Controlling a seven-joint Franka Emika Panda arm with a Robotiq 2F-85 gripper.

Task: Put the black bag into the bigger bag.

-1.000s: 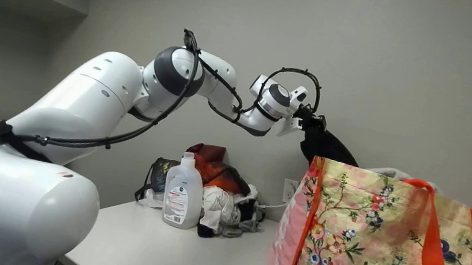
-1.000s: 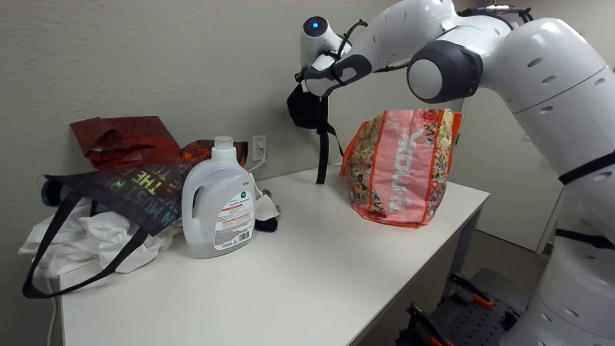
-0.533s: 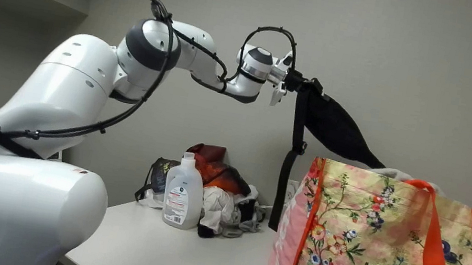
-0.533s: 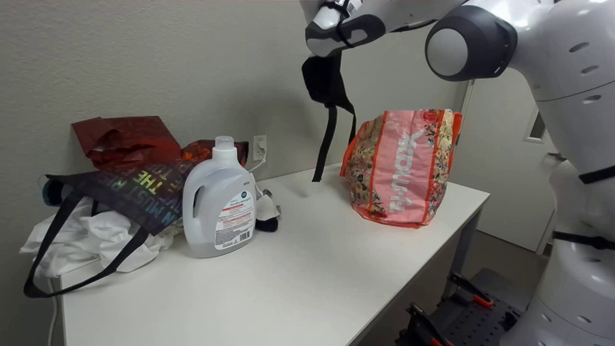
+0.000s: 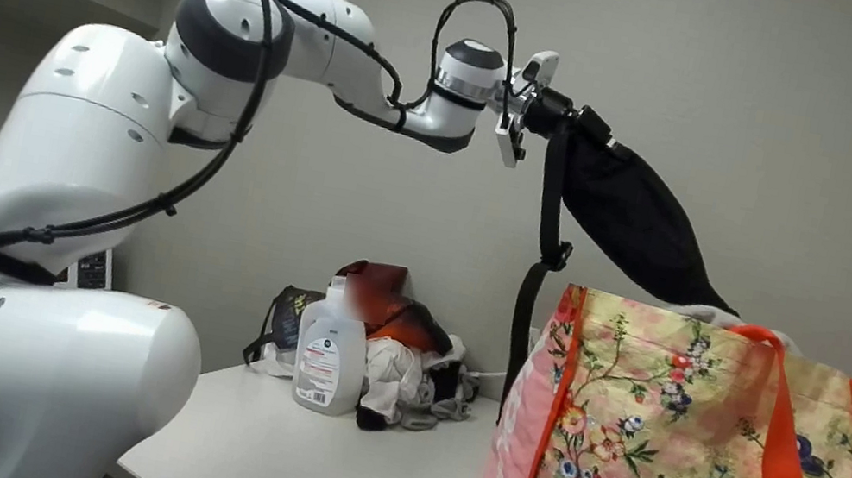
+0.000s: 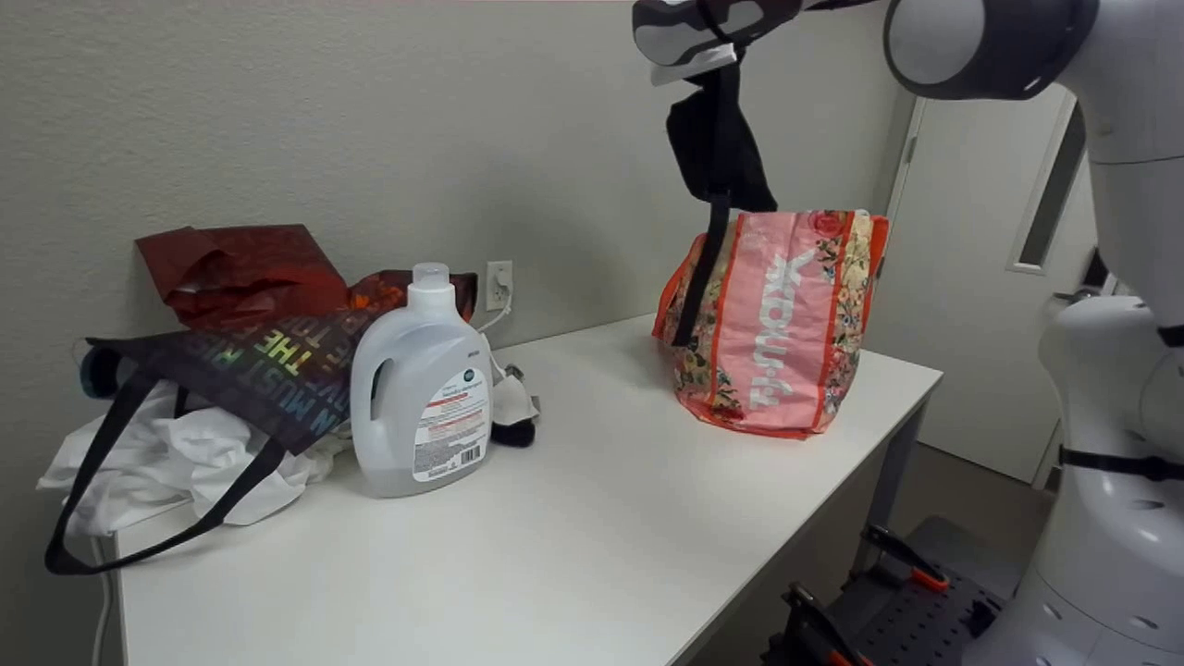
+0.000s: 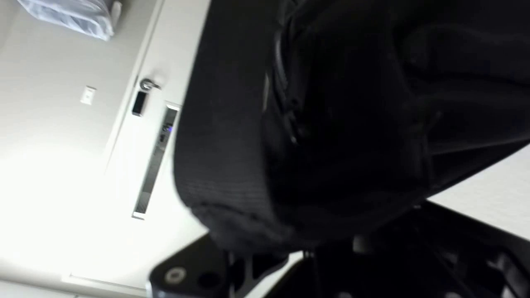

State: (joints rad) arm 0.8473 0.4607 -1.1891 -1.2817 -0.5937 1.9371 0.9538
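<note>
The black bag [image 5: 639, 224] hangs from my gripper [image 5: 604, 133], which is shut on its upper end. Its lower tip meets the top rim of the bigger bag [image 5: 652, 445] in an exterior view; I cannot tell if it is over the opening or behind it. In an exterior view the black bag [image 6: 717, 139] hangs just above the bigger bag [image 6: 777, 324], its strap [image 6: 708, 268] dangling outside in front of the floral side. The bigger bag stands upright with grey cloth showing at its top. In the wrist view the black bag [image 7: 331, 124] fills the middle and hides the fingertips.
A detergent bottle [image 6: 421, 388] stands on the white table [image 6: 555, 536]. Beside it lie a dark lettered bag [image 6: 277, 365], a dark red bag [image 6: 245, 268] and white cloths [image 6: 213, 444]. The wall runs along the table's back.
My gripper has risen, lifting the black bag higher. In an exterior view bag and strap have moved right; the strap, low over the table before, now hangs in front of the bigger bag.
</note>
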